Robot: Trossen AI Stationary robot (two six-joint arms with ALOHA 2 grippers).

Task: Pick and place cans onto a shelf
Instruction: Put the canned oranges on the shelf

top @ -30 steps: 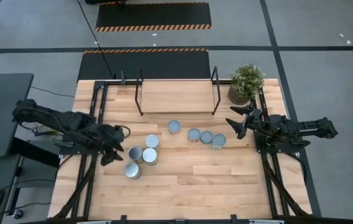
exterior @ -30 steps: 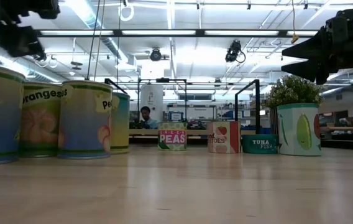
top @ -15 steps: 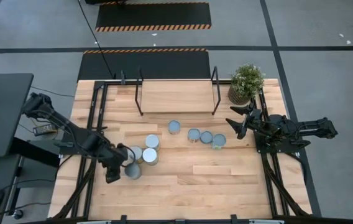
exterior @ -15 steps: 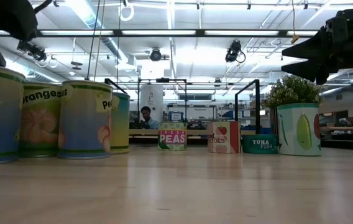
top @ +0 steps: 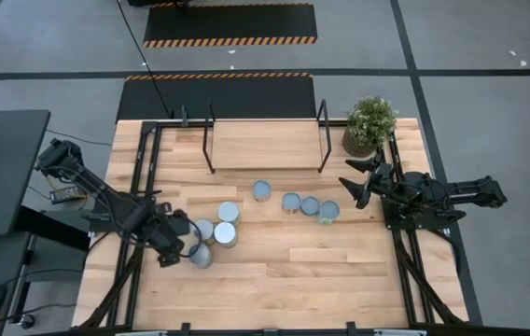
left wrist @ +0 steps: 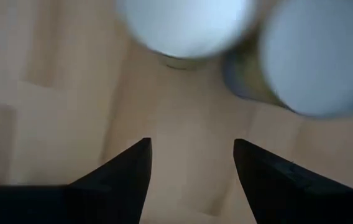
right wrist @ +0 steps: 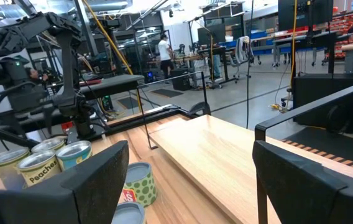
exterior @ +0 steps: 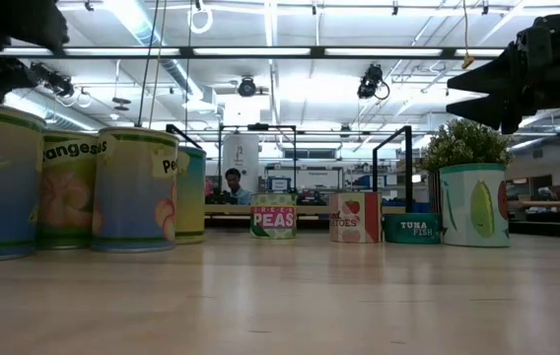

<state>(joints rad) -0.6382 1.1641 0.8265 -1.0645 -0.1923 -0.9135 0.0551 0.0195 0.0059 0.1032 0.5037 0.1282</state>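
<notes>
Tin cans just beside the left tool, untouched.

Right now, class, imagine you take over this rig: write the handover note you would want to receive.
Left hand: open, empty, above the table beside the left cluster of cans.
Right hand: open, empty, waiting on the right near the plant.
Cans: eight, all upright on the table; four clustered on the left, four in a loose line mid-table.
Shelf: at the far edge, no cans on it.
Done: nothing placed.
Left: pick and place all eight.
</notes>
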